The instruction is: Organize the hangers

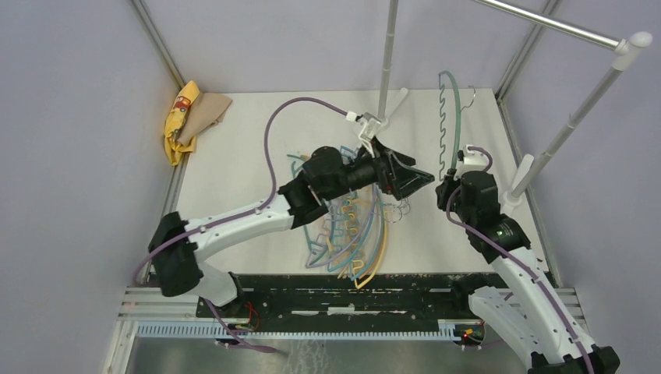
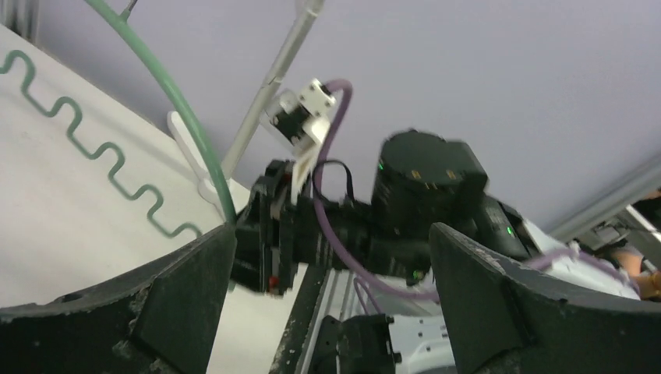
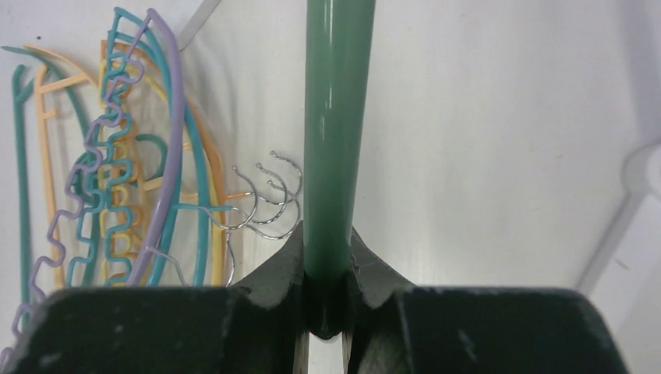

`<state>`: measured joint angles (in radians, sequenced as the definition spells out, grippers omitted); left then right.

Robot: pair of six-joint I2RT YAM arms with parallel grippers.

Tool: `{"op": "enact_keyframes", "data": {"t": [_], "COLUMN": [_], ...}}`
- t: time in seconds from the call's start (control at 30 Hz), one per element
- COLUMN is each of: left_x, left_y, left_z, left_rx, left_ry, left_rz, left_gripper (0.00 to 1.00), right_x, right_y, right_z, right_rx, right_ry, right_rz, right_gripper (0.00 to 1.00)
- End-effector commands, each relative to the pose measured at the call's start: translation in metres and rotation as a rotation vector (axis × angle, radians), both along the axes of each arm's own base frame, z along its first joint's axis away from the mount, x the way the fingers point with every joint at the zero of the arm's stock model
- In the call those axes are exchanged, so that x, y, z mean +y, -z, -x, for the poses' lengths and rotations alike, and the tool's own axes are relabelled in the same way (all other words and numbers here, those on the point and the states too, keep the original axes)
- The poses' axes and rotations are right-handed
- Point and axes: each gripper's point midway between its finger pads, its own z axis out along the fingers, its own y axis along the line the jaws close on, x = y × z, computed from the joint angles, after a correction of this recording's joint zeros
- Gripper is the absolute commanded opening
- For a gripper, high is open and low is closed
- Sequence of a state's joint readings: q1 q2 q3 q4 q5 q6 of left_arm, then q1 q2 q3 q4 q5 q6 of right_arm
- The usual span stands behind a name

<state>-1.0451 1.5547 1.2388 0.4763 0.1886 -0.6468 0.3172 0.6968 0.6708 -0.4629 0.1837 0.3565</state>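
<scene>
Lifting one hanger toward the rack appears to be the step in hand. The right gripper is clamped tight on the bar of a green hanger, which stands upright off the table, right of centre, its own hook at the far, upper end. The left gripper hangs just left of it, above the table's middle. Its fingers are spread wide with nothing between them, pointing at the right wrist.

The next move, as a judgement, calls for raising the green hanger and turning it so that its hook catches over the metal rail high at the far right. The right arm alone may lack the reach or the angle, so a handover to the waiting open hand seems possible. Either way the thin bar could twist in the grip.

Counted: one hanger is held, and none shows on the part of the rail in view. The rest lie in a pile of hangers on the table, at centre toward the near edge, left of the held one. They overlap too much for an exact count. The right wrist view shows about four metal hooks bunched together, and teal, tan-orange, lilac and pale yellow strands, at least one of each and several teal. One yellow-and-tan cloth sits in the far left corner.
</scene>
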Motion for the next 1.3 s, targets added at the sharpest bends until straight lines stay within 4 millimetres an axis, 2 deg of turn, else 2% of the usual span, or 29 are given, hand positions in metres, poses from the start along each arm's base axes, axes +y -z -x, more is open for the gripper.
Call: {"op": "enact_keyframes", "data": {"t": [0.0, 0.03, 0.2, 0.37, 0.73, 1.03, 1.27], "left_x": [0.045, 0.054, 0.083, 0.094, 0.104, 0.113, 0.119], "left_y": [-0.003, 0.015, 0.072, 0.106, 0.131, 0.144, 0.152], "left_z": [0.022, 0.022, 0.019, 0.020, 0.026, 0.028, 0.031], "left_rx": [-0.148, -0.140, -0.107, -0.075, -0.043, -0.026, -0.015], "left_ry": [-0.015, -0.035, -0.123, -0.138, -0.139, -0.153, -0.160], "left_rz": [-0.078, -0.120, -0.239, -0.300, -0.327, -0.340, -0.350], "left_gripper": [0.99, 0.99, 0.99, 0.99, 0.99, 0.99, 0.99], "right_x": [-0.022, -0.023, -0.031, -0.039, -0.057, -0.058, -0.070], "right_y": [-0.073, -0.089, -0.140, -0.177, -0.195, -0.203, -0.194], "right_z": [-0.015, -0.015, -0.008, -0.006, -0.025, -0.040, -0.060], "right_rx": [-0.159, -0.185, -0.256, -0.280, -0.230, -0.241, -0.175], "right_ry": [0.085, 0.086, 0.091, 0.105, 0.209, 0.255, 0.296], "right_rz": [0.082, 0.084, 0.113, 0.167, 0.265, 0.261, 0.256], "right_gripper": [0.01, 0.01, 0.01, 0.01, 0.01, 0.01, 0.01]}}
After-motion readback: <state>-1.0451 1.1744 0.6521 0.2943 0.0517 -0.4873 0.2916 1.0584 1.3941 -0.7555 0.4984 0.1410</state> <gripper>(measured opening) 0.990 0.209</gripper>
